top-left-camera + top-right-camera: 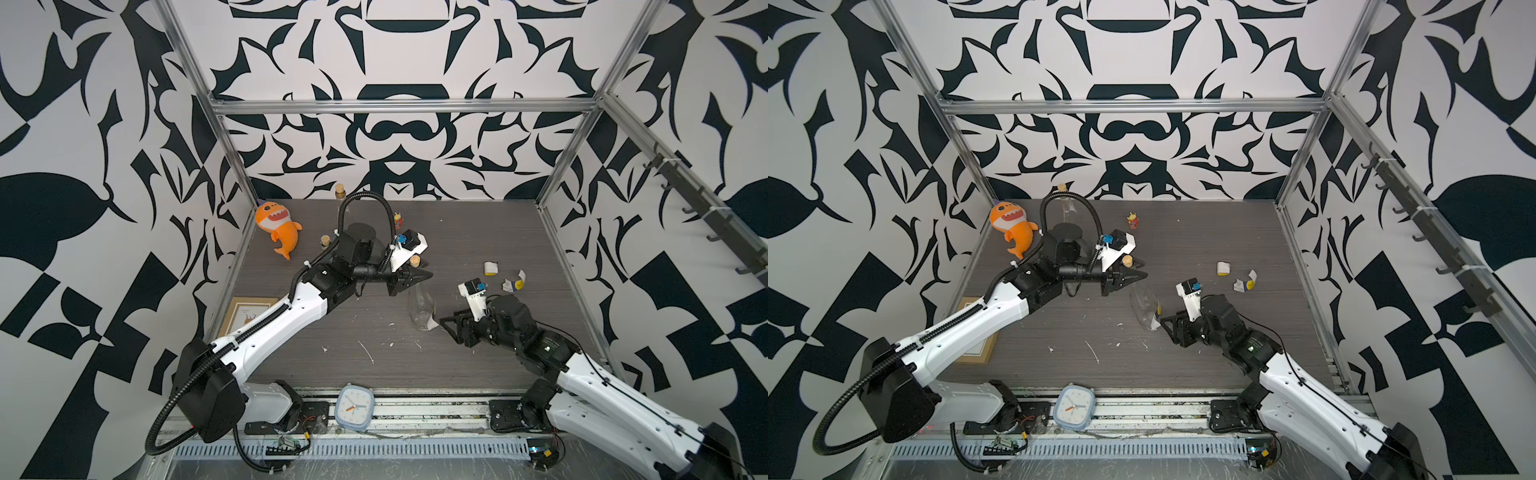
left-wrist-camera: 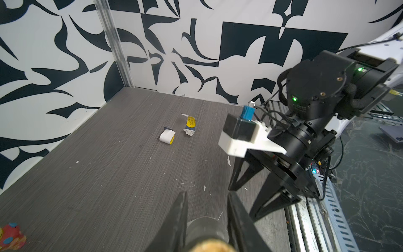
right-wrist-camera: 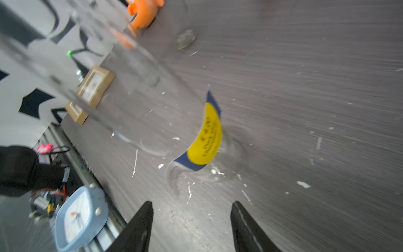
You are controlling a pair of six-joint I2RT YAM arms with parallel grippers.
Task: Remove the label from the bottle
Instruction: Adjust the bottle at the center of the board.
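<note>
Left gripper (image 1: 417, 275): pressed together on the neck of the bottle (image 1: 420, 305), just under the cork (image 1: 414, 260).
Bottle: clear glass, base set on the table (image 1: 374, 361), centre.
Label (image 3: 207, 139): yellow and blue, stuck low on the bottle's right side.
Right gripper (image 1: 449, 330): jaws spread, nothing held, just beside the bottle base.
Label scraps (image 1: 491, 268): laid on the table, far right.

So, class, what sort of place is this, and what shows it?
Probably a robotics test cell: a metal frame and patterned walls box in the table, the left arm and right arm are mounted at its front edge, and props are unrelated: toy shark, clock.
</note>
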